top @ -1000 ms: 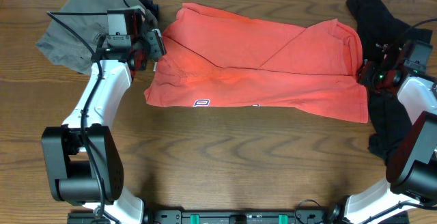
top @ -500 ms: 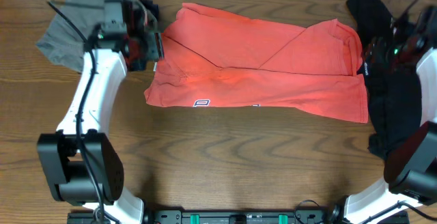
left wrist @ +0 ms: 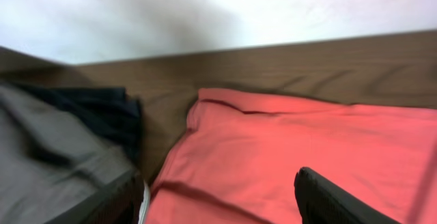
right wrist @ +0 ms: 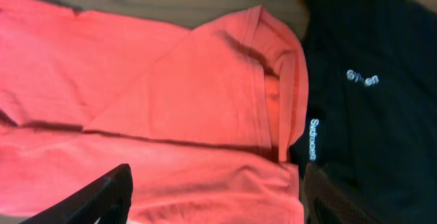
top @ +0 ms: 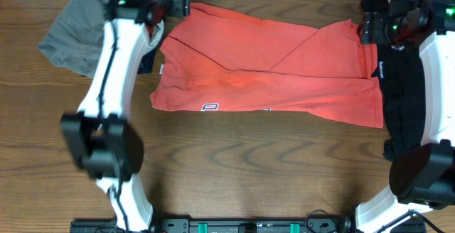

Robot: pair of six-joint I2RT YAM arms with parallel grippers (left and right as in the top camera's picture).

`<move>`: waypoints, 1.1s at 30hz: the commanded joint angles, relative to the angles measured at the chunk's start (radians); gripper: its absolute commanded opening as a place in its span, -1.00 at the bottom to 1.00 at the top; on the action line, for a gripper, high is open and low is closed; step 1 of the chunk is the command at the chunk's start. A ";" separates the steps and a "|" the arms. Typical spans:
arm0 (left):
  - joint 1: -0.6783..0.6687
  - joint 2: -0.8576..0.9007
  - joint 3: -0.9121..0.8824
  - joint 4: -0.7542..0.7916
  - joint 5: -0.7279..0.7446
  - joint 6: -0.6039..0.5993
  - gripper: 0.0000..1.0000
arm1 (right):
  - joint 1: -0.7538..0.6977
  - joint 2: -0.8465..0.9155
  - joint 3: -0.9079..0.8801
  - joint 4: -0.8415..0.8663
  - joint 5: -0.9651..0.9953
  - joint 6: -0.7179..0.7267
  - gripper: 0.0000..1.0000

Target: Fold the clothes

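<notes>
The clothes lie spread over the table. A coral-red T-shirt lies folded flat across the middle, with a small label near its front hem. My left gripper hovers open over the shirt's far left corner, its dark fingers wide apart with nothing between them. My right gripper hangs open above the far right corner, beside the black shirt with pale lettering. Grey-khaki shorts and a navy piece lie under and beside the left arm.
The black shirt runs down the right edge under the right arm. The table's far edge meets a white wall just beyond the left gripper. Bare wood stretches in front of the red shirt.
Both arms have swung from the shirt's side edges toward the table's far edge, reaching its far corners. The right jaws have spread wider.
</notes>
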 commanded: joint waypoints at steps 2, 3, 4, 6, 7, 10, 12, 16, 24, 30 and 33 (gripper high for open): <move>-0.005 0.151 0.060 0.074 -0.003 0.038 0.45 | 0.021 -0.014 0.013 -0.015 0.013 -0.014 0.58; -0.011 0.178 0.068 0.106 -0.004 0.052 0.45 | 0.023 -0.014 0.013 -0.018 0.013 -0.014 0.59; -0.018 0.202 0.075 0.137 -0.004 0.066 0.45 | 0.024 -0.014 0.013 -0.020 0.013 -0.014 0.59; -0.027 0.235 0.079 0.189 -0.004 0.085 0.45 | 0.025 -0.013 0.013 -0.027 0.013 -0.014 0.60; -0.032 0.249 0.079 0.213 -0.005 0.090 0.45 | 0.025 -0.013 0.013 -0.030 0.013 -0.014 0.60; -0.041 0.298 0.079 0.281 -0.005 0.092 0.46 | 0.024 -0.013 0.012 -0.039 0.013 -0.014 0.61; -0.043 0.323 0.079 0.311 -0.004 0.093 0.46 | 0.024 -0.013 0.012 -0.042 0.013 -0.014 0.61; -0.043 0.363 0.079 0.365 -0.005 0.092 0.47 | 0.025 -0.013 0.012 -0.042 0.021 -0.014 0.61; -0.047 0.400 0.079 0.435 -0.024 0.054 0.47 | 0.028 -0.013 0.012 -0.041 0.021 -0.014 0.62; -0.059 0.433 0.079 0.461 -0.031 0.046 0.47 | 0.028 -0.011 0.012 -0.033 0.021 -0.014 0.62; -0.064 0.446 0.079 0.462 -0.038 0.046 0.47 | 0.028 -0.011 0.012 -0.030 0.021 -0.014 0.62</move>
